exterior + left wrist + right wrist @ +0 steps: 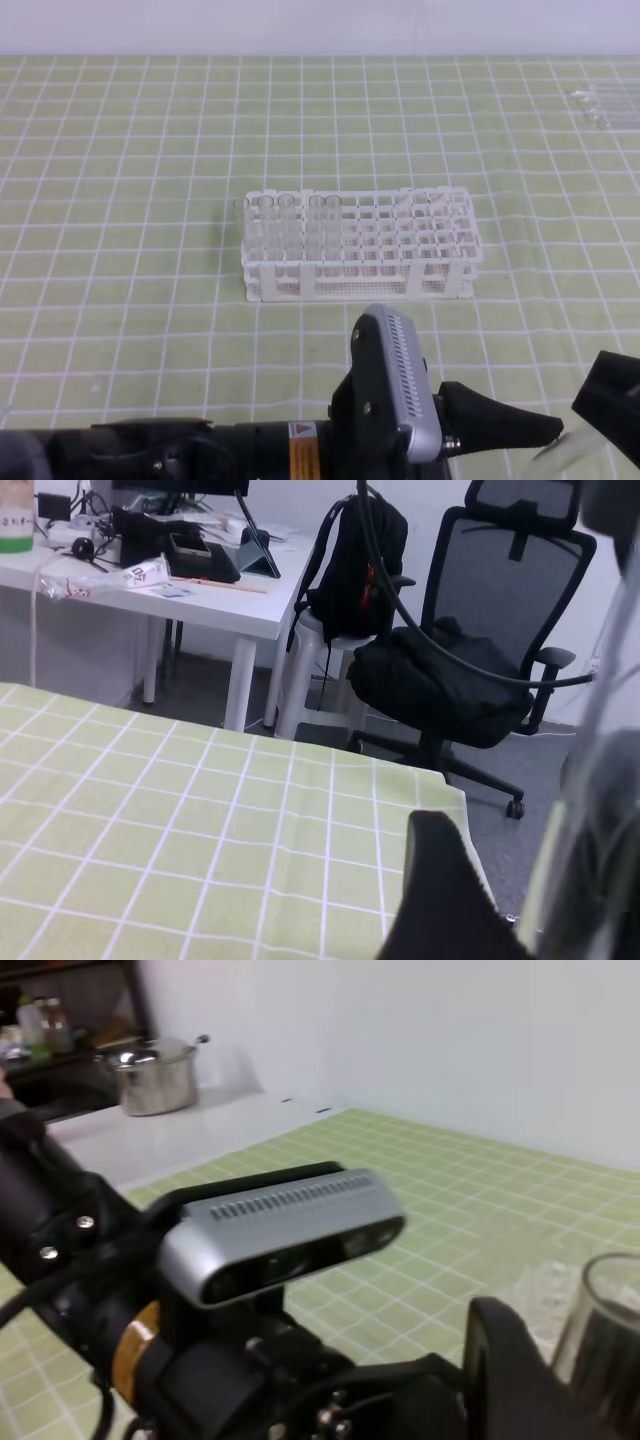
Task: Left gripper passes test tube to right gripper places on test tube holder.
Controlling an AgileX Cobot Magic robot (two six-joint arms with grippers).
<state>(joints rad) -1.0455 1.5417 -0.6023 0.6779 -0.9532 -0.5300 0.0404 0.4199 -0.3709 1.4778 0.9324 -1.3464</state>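
Handover step: left gripper [545, 432] stands open; right gripper [612, 392] holds the test tube [610, 1345]. Next: carry it far-left to the test tube holder [355, 245].

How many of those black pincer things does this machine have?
2. The left pincer pokes out at the bottom middle, past a silver camera block. The right pincer peeks in at the bottom right corner, mostly cut off by the frame.
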